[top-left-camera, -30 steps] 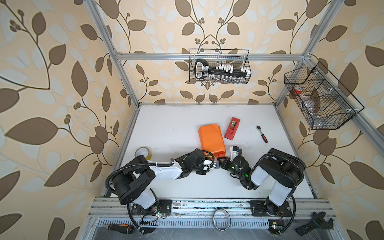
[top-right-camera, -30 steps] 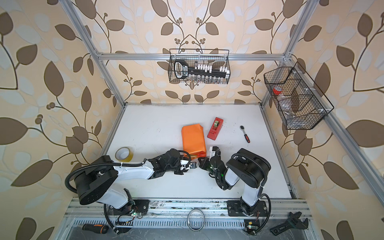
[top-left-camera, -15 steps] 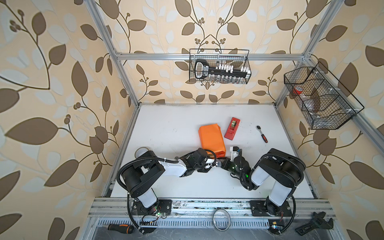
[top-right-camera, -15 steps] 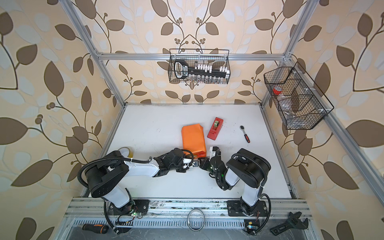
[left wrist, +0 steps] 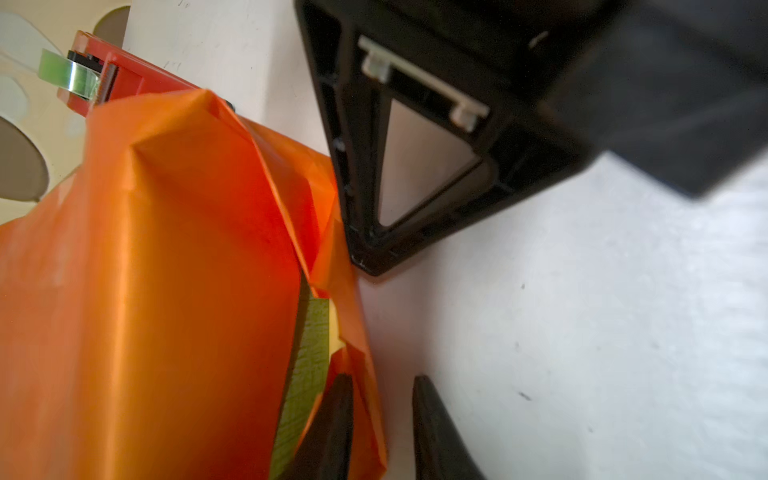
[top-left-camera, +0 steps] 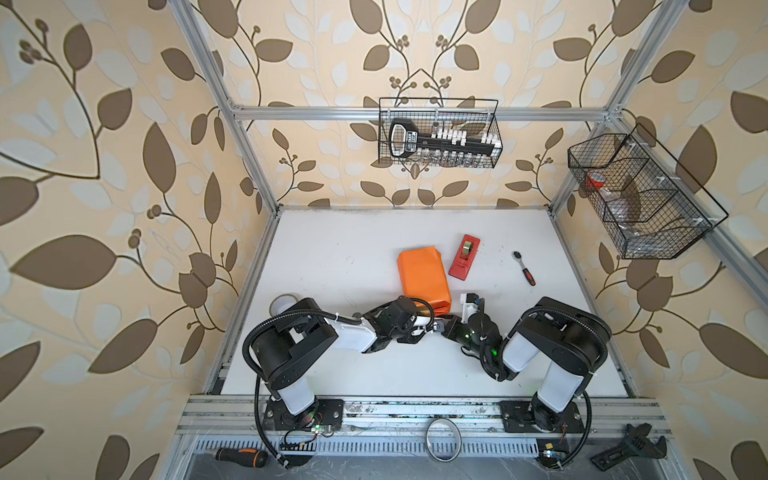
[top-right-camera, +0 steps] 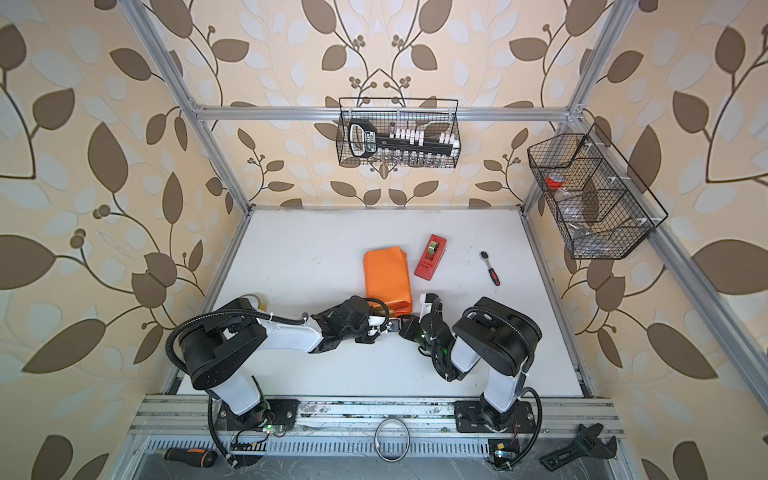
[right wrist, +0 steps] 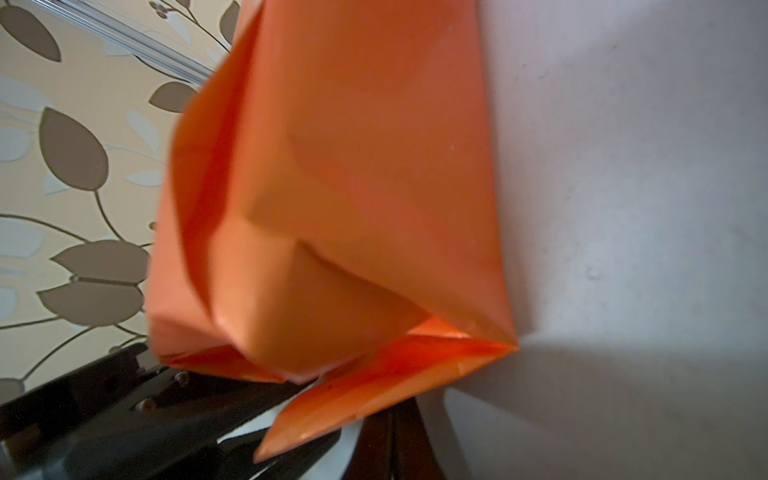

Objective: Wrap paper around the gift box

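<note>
Left gripper (left wrist: 380, 386) had drawn in toward the near end of the wrapped gift box (left wrist: 309, 353) over the last second. Its jaws had narrowed but were still apart, one finger on each side of a loose flap of the orange paper (left wrist: 166, 270). Just ahead of those fingers a green strip of the box still showed uncovered. Right gripper (right wrist: 392, 436), jaws together, braced the same end just beside its partner. By my judgement the end fold was being gathered, and the red tape dispenser (top-left-camera: 464, 255), beyond the box, would be needed next.
</note>
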